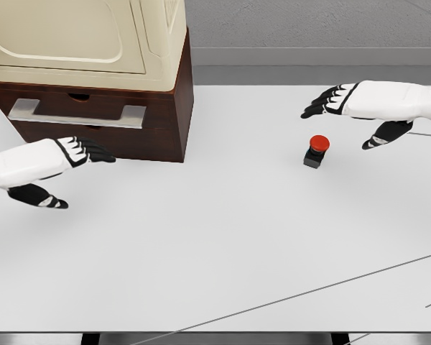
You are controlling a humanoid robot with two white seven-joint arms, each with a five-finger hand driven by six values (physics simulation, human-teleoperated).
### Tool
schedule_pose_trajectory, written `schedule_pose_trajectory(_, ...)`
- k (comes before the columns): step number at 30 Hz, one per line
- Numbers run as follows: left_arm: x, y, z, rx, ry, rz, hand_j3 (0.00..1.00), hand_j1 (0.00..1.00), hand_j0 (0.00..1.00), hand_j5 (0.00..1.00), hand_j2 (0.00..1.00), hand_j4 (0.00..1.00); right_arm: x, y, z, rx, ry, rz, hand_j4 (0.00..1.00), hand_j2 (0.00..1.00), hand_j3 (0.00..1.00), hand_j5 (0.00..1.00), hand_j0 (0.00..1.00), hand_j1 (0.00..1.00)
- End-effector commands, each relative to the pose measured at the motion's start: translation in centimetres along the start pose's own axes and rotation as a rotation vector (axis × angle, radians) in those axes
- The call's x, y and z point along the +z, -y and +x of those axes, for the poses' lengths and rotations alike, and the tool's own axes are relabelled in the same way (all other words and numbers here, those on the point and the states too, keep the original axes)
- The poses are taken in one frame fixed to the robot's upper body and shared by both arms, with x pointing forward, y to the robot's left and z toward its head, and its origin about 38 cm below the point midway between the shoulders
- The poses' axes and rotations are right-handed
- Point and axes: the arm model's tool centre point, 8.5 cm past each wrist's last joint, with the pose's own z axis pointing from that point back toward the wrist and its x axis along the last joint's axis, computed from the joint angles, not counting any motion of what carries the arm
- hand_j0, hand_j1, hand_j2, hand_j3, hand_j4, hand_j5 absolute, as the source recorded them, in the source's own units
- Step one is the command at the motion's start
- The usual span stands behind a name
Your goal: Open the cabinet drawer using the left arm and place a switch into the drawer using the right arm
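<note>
A dark brown cabinet (158,108) stands at the table's back left. Its drawer is closed and carries a long silver handle (77,113). A cream appliance (86,36) sits on top of it. My left hand (75,162) hovers just below and in front of the handle, fingers extended, thumb hanging down, holding nothing. The switch (317,151), a red button on a small dark base, stands on the white table at right of centre. My right hand (345,115) floats above and to the right of it, fingers spread, not touching it.
The white table (215,244) runs to a front edge near the picture's bottom. Thin dark lines cross its lower right part. A grey wall rises behind the table.
</note>
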Motion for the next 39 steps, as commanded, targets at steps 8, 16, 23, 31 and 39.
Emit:
schedule_pose_trajectory(8, 0.1, -2.1, 0.2, 0.047, 0.013, 0.074, 1.0, 1.0, 1.0, 1.0, 1.0, 1.0, -4.6, -3.7, -4.3, -0.085, -0.071, 0.111, 1.0, 1.0, 1.0, 1.0, 1.0, 1.0)
schedule_pose_trajectory(16, 1.6, -3.8, -0.1, 0.16, 0.012, 0.034, 1.0, 1.0, 1.0, 1.0, 1.0, 1.0, -6.8, -4.0, -5.9, -0.067, -0.112, 0.171, 1.0, 1.0, 1.0, 1.0, 1.0, 1.0)
schedule_pose_trajectory(23, 1.5, -3.8, -0.8, 0.188, 0.009, 0.007, 1.0, 1.0, 1.0, 1.0, 1.0, 1.0, -8.4, -4.2, -5.0, 0.0, -0.084, 0.231, 1.0, 1.0, 1.0, 1.0, 1.0, 1.0)
schedule_pose_trajectory(31, 1.0, -5.4, -2.8, 0.176, -0.022, 0.072, 1.0, 1.0, 1.0, 1.0, 1.0, 1.0, -9.4, -4.9, -5.2, 0.0, -0.091, 0.261, 1.0, 1.0, 1.0, 1.0, 1.0, 1.0)
schedule_pose_trajectory(39, 0.7, -4.1, -4.6, 0.214, -0.062, 0.071, 1.0, 1.0, 1.0, 1.0, 1.0, 1.0, -9.8, -5.2, -5.4, -0.004, -0.094, 0.271, 1.0, 1.0, 1.0, 1.0, 1.0, 1.0)
